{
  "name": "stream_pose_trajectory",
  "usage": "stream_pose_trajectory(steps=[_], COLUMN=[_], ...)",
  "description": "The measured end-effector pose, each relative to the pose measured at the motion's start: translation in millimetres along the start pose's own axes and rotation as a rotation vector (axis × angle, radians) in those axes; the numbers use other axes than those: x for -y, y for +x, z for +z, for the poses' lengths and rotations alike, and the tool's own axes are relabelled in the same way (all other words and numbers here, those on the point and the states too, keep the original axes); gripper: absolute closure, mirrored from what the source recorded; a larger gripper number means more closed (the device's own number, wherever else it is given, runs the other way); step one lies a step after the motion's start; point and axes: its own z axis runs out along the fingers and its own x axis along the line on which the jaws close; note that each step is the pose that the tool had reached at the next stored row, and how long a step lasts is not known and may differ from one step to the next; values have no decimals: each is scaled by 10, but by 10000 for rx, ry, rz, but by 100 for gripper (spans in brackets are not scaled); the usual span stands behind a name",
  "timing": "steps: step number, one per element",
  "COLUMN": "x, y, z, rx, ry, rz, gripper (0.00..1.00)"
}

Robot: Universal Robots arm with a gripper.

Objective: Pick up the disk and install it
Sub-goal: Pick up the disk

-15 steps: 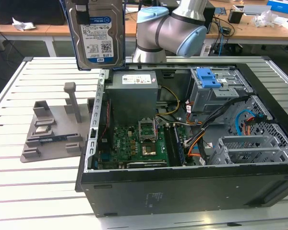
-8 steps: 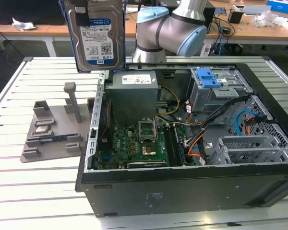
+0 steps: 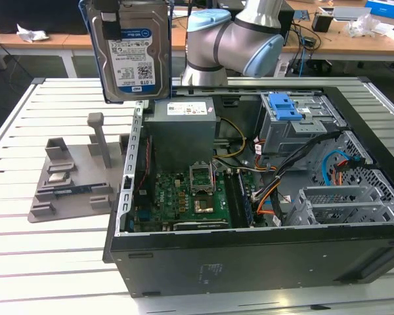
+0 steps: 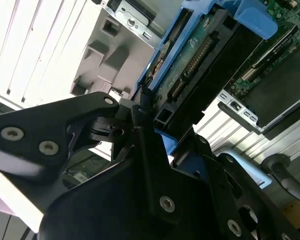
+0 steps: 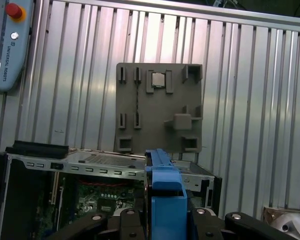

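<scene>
The disk (image 3: 130,52) hangs upright in the air above the back left corner of the open computer case (image 3: 249,256). Its blue-and-white label faces the exterior view, and a blue rail frame runs round its edges. My gripper (image 3: 109,9) is shut on its upper part. In the second wrist view my black fingers (image 4: 140,120) clamp the disk (image 4: 200,55), whose connector edge and blue rail show. In the first wrist view the blue rail (image 5: 163,182) stands between my finger bases (image 5: 162,217), high over the case.
Inside the case sit a grey power supply box (image 3: 184,131), a motherboard (image 3: 184,197) and a silver cage with a blue latch (image 3: 285,108). A grey fixture plate (image 3: 72,177) with a post lies on the slatted table (image 3: 26,262). A pendant (image 5: 10,45) lies on the table.
</scene>
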Motion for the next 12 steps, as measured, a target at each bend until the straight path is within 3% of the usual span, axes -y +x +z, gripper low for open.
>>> stream_pose_trajectory(steps=[12], x=[-12], y=[132], z=[3], rx=[1], ry=[0], rz=[0], gripper=[63])
